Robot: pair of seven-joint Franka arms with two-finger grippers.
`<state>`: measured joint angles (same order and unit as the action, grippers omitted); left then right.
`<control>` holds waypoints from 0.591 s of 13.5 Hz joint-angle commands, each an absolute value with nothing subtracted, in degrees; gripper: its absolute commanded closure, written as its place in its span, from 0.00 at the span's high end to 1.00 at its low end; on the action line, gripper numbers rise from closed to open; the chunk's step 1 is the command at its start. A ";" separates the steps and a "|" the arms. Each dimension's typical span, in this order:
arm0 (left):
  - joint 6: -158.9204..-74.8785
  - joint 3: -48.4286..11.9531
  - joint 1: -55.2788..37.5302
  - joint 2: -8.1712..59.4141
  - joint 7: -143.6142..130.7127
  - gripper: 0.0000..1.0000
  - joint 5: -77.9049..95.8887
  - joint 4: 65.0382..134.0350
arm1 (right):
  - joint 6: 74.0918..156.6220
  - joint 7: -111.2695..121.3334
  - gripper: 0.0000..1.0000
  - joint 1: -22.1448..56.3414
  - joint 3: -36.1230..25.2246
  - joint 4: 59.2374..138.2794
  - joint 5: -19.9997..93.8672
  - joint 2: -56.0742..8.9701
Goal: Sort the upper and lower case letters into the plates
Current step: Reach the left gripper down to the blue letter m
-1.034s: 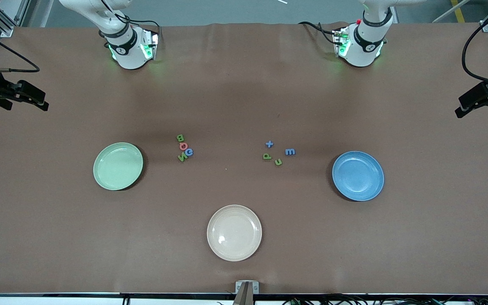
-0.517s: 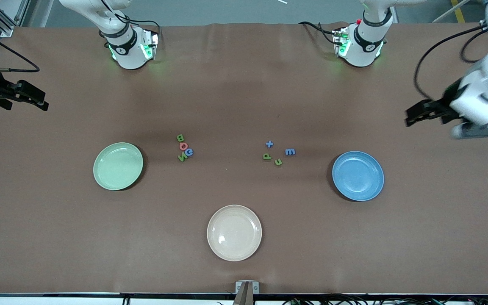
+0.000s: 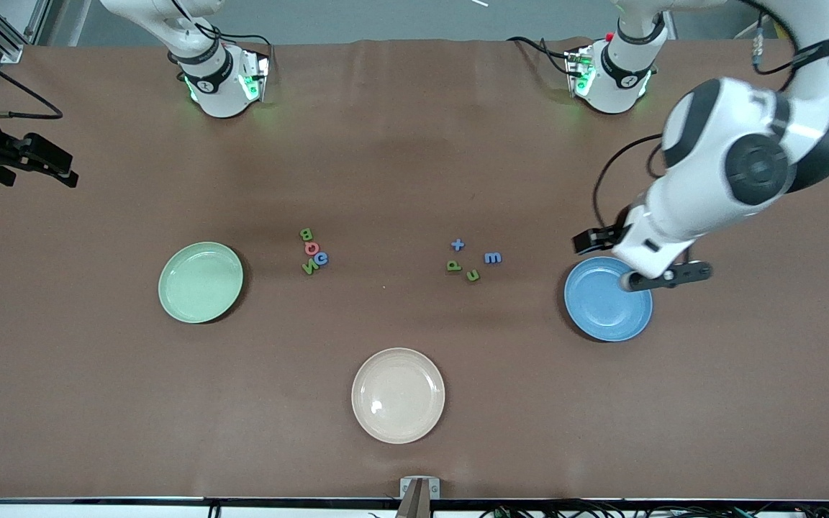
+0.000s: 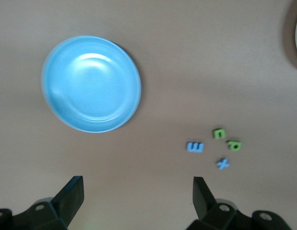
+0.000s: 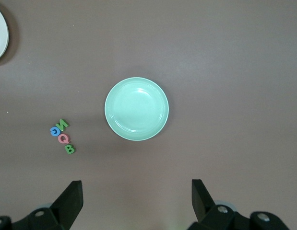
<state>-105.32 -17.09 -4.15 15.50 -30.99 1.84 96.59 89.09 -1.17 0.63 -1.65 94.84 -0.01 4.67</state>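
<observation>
— Starting with the biggest thing, what fills the table (image 3: 414, 144)?

— Brown cloth, and on it three plates. Take the cream-white plate (image 3: 398, 395) as the landmark: it lies nearest the front camera, midway along. The pale green plate (image 3: 201, 281) sits farther from the camera than it, toward the right arm's end; the blue plate (image 3: 608, 302) likewise, toward the left arm's end. All three are bare.

— And the arms?

— The left gripper (image 3: 612, 252) hangs over the blue plate's rim on the letters' side, jaws spread wide with nothing between them; its wrist view shows both fingers (image 4: 71, 196) apart. The right gripper (image 3: 33, 162) waits over the table's edge at its own end, well away from the cream-white plate, jaws also spread and holding nothing.

— Where are the letters?

— Two clusters, both farther from the camera than the cream-white plate. The capitals (image 3: 312, 252), B, Q, G and N, touch in a tight clump toward the pale green plate. The small letters (image 3: 470, 260), x, p, u and m, lie loosely apart toward the blue plate.

— Which goes first, would you say?

— Likely the blue m (image 3: 493, 257). It lies closest to the left gripper, between it and the other small letters, and stands clear of its neighbours.
</observation>
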 commanded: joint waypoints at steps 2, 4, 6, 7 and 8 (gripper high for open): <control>-114.49 -17.05 -8.60 17.74 -39.61 1.00 1.67 101.51 | 89.03 -0.62 1.00 -0.17 -1.14 95.19 -0.26 5.19; -117.41 -17.14 -11.85 20.99 -45.93 1.00 -4.27 102.04 | 89.03 -0.70 1.00 -0.35 -1.23 95.19 -0.26 2.21; -121.35 -17.14 -15.10 23.55 -47.81 1.00 -6.50 104.05 | 89.21 -0.09 1.00 -1.14 -1.32 95.10 -0.26 2.02; -124.60 -17.14 -15.81 24.08 -47.81 1.00 -6.68 105.98 | 89.64 -0.09 1.00 -1.14 -1.32 95.10 -0.26 1.93; -128.72 -17.14 -15.91 24.26 -47.81 1.00 -6.68 107.91 | 90.00 -0.09 1.00 -1.32 -1.32 95.10 -0.35 0.63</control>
<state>-123.23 -17.20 -15.55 24.39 -47.22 -5.51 104.58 89.57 -0.83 -0.21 -1.83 95.22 -0.03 1.43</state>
